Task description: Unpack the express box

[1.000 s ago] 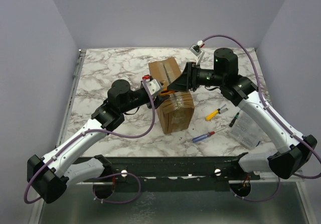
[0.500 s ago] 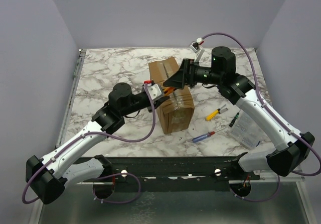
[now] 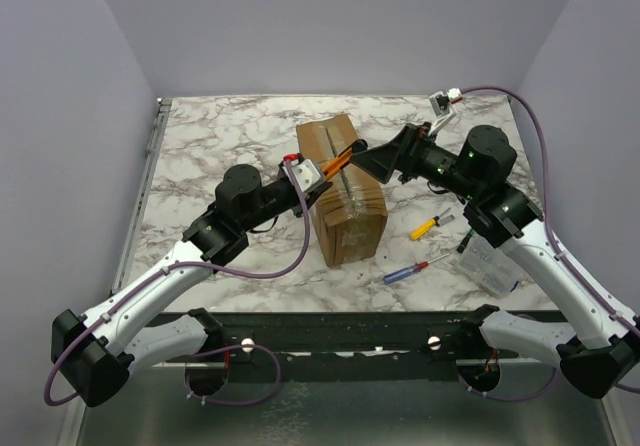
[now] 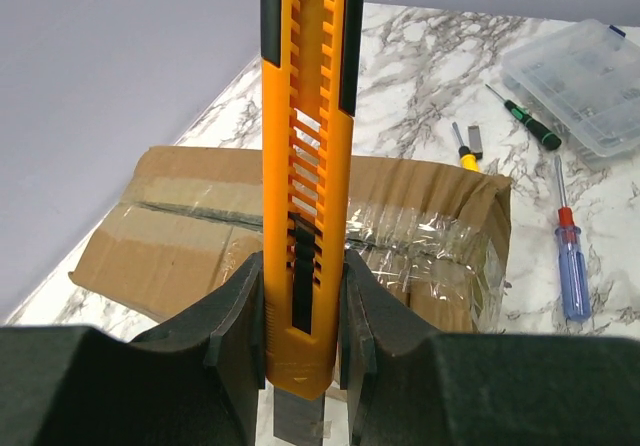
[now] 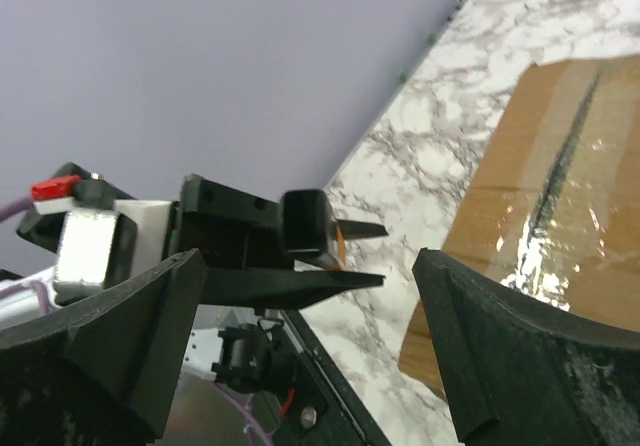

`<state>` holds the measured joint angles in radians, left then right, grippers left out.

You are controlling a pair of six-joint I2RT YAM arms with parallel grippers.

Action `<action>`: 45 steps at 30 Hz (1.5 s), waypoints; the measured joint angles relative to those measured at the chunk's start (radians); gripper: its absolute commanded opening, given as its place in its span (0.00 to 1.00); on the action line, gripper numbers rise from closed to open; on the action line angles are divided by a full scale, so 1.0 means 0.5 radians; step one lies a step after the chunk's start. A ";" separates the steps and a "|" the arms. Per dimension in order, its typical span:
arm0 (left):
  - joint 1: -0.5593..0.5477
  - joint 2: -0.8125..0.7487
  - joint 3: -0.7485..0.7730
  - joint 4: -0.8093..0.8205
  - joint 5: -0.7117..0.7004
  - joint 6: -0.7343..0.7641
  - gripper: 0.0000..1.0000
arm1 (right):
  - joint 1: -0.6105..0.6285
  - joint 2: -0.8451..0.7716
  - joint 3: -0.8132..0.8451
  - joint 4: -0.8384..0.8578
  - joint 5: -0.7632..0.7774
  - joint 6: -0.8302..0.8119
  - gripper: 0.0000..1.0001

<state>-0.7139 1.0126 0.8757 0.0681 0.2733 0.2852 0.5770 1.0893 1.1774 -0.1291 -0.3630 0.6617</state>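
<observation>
Brown cardboard, creased at the corners, makes up the express box (image 3: 345, 191), which sits mid-worktop (image 3: 220, 136) between my two arms with its long side running away from the bases. Glossy clear tape covers its top seam, and a dark line shows down the middle of the far part. My left hand (image 4: 305, 316) is clamped on an orange utility knife (image 4: 305, 116), held over the box's top. My right hand (image 3: 368, 156) hangs just beside the box's far right edge, jaws spread and holding nothing.
</observation>
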 measured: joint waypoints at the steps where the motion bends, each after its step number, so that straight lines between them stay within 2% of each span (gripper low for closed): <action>1: 0.000 0.000 -0.001 0.006 -0.011 -0.006 0.00 | 0.000 -0.022 -0.019 0.040 -0.004 0.030 1.00; 8: 0.000 0.006 -0.001 0.042 -0.050 -0.064 0.00 | 0.018 0.128 -0.073 0.355 -0.069 0.146 0.91; 12: 0.000 0.007 -0.001 0.049 -0.059 -0.081 0.00 | 0.082 0.263 -0.110 0.392 -0.032 0.155 0.83; 21: -0.003 0.039 -0.001 0.072 -0.064 -0.117 0.00 | 0.335 0.353 -0.110 0.410 0.365 0.041 0.63; 27: -0.003 0.052 -0.001 0.085 -0.064 -0.124 0.00 | 0.392 0.359 -0.110 0.420 0.649 -0.002 0.59; 28: -0.003 0.056 -0.001 0.085 -0.065 -0.125 0.00 | 0.399 0.365 -0.109 0.420 0.682 -0.003 0.56; 31: -0.004 0.074 -0.001 0.082 -0.069 -0.129 0.00 | 0.442 0.400 -0.108 0.424 0.767 -0.024 0.37; 33: -0.003 0.085 -0.004 0.069 -0.072 -0.131 0.00 | 0.461 0.420 -0.104 0.436 0.802 -0.028 0.22; 34: -0.003 0.089 -0.006 0.064 -0.072 -0.132 0.00 | 0.474 0.425 -0.101 0.437 0.811 -0.030 0.10; 35: -0.004 0.092 -0.006 0.057 -0.072 -0.133 0.12 | 0.484 0.426 -0.101 0.439 0.818 -0.028 0.02; 36: -0.003 0.095 -0.006 0.056 -0.072 -0.150 0.30 | 0.488 0.424 -0.102 0.437 0.832 -0.028 0.00; 38: -0.004 0.095 -0.006 0.071 -0.072 -0.166 0.56 | 0.493 0.413 -0.112 0.446 0.870 -0.017 0.00; 41: -0.004 0.095 -0.006 0.085 -0.079 -0.195 0.74 | 0.504 0.372 -0.154 0.424 1.019 -0.038 0.00; 45: -0.008 0.066 -0.006 0.131 -0.139 -0.234 0.78 | 0.464 0.366 -0.134 0.275 1.270 -0.136 0.00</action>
<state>-0.7177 1.0454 0.8726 0.1337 0.2039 0.1680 0.8089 1.2724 1.1107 0.0082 0.2718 0.5938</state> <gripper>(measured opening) 0.746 0.234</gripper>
